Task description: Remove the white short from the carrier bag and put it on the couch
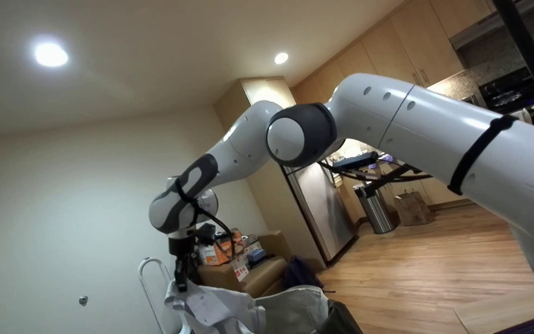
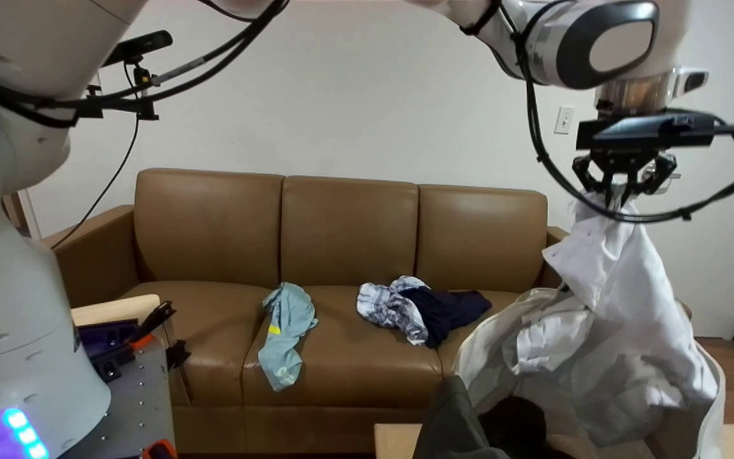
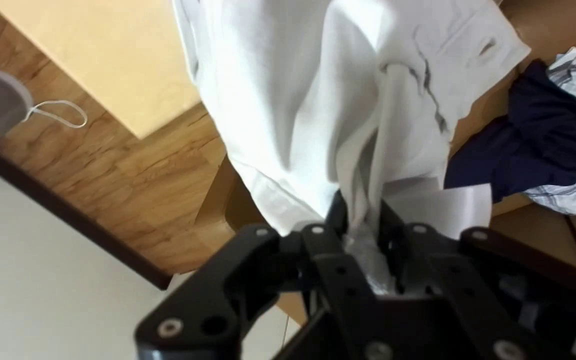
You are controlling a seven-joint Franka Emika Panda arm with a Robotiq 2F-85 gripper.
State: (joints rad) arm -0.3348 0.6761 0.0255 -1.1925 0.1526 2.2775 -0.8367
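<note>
Gripper (image 2: 617, 194) was clamped narrow on the white short (image 2: 634, 312), above the bag (image 2: 480, 344). Short hung from it, lower folds down in the bag. In an exterior view, couch (image 2: 348, 233) and navy cloth (image 2: 446, 312) sat beyond the bag.

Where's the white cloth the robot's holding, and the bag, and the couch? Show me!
White cloth (image 3: 313, 117): in the wrist view, on its folded middle.
Bag (image 2: 485, 357): in an exterior view, on its pale wall.
Couch (image 2: 349, 233): in an exterior view, on its middle back cushion.
</note>
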